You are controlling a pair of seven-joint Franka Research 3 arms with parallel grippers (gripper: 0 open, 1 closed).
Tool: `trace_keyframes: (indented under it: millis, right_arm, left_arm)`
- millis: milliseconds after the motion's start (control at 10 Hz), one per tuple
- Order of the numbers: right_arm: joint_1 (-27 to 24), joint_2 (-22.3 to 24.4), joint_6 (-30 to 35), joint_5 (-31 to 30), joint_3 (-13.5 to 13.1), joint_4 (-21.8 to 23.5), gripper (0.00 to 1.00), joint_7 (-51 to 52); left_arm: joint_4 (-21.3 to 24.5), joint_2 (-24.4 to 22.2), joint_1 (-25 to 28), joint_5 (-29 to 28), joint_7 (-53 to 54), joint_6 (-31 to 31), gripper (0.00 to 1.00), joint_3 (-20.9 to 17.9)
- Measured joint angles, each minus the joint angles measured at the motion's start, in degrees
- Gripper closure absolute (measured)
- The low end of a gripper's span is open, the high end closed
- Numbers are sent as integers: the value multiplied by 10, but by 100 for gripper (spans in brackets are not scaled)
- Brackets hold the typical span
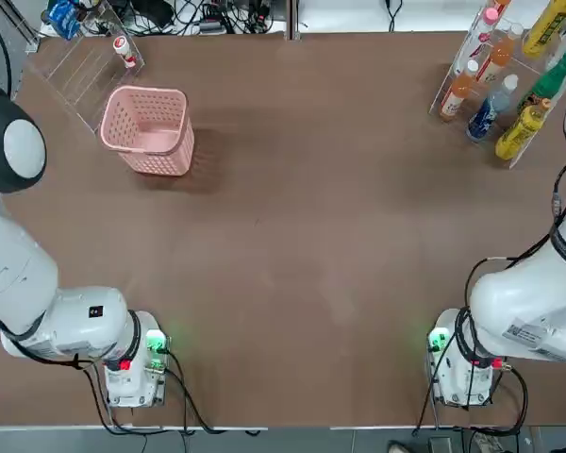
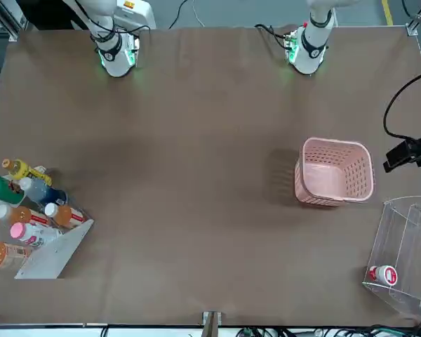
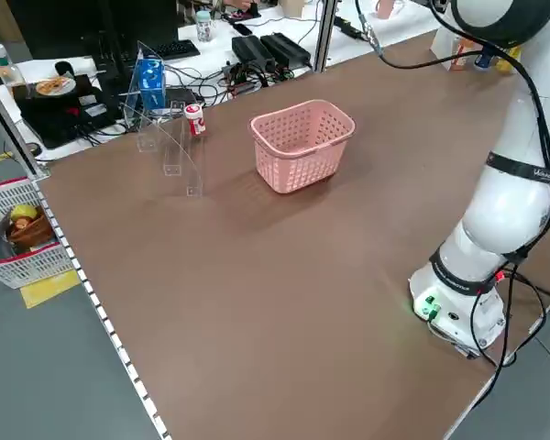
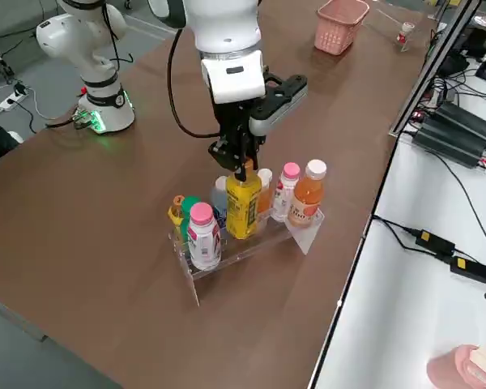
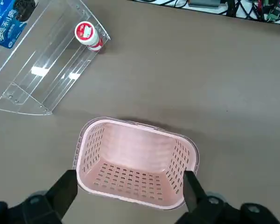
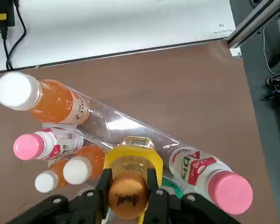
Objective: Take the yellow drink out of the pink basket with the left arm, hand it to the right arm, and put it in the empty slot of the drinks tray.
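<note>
The right gripper (image 6: 129,193) is clamped on the black-lettered yellow drink (image 4: 243,207) at the drinks tray (image 4: 235,255); the left gripper (image 5: 130,196), wide open, holds nothing near the pink basket (image 5: 136,163).

Robotics lab: cabled arms (image 1: 61,321), monitors (image 3: 69,37).

We observed the yellow drink (image 4: 243,209), a slim yellow plastic bottle with an orange-yellow cap and a dark-printed yellow label, upright at the clear acrylic drinks tray (image 4: 227,253), between its other bottles and gripped near the cap by the right gripper (image 6: 130,176); whether its base touched the tray floor, we could not tell. We recorded the pink basket (image 1: 147,130), squarish with perforated, tapering walls, upright on the tabletop on the robot's left side.
</note>
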State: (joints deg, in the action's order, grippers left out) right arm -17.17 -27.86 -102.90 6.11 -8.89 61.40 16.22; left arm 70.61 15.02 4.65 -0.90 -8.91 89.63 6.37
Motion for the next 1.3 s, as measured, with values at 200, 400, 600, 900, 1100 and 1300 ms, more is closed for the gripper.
trace_keyframes:
  millis: [200, 400, 600, 900, 1100, 1300]
  right_arm:
    - [0, -2, -9, 0, 0, -2, 66, 0]
    - [0, -3, -21, 0, 0, -3, 66, 0]
    - [0, -3, -30, 0, 0, -4, 66, 0]
    - [0, -5, -45, 0, 0, -4, 66, 0]
    - [0, -6, -51, 0, 0, -4, 66, 0]
    - [0, -6, -51, 0, 0, -4, 66, 0]
  left_arm:
    - [0, 0, 0, 0, 0, 0, 0, 0]
    - [0, 0, 0, 0, 0, 0, 0, 0]
    - [0, 0, 0, 0, 0, 0, 0, 0]
    - [0, 0, 0, 0, 0, 0, 0, 0]
    - [0, 0, 0, 0, 0, 0, 0, 0]
    - [0, 0, 0, 0, 0, 0, 0, 0]
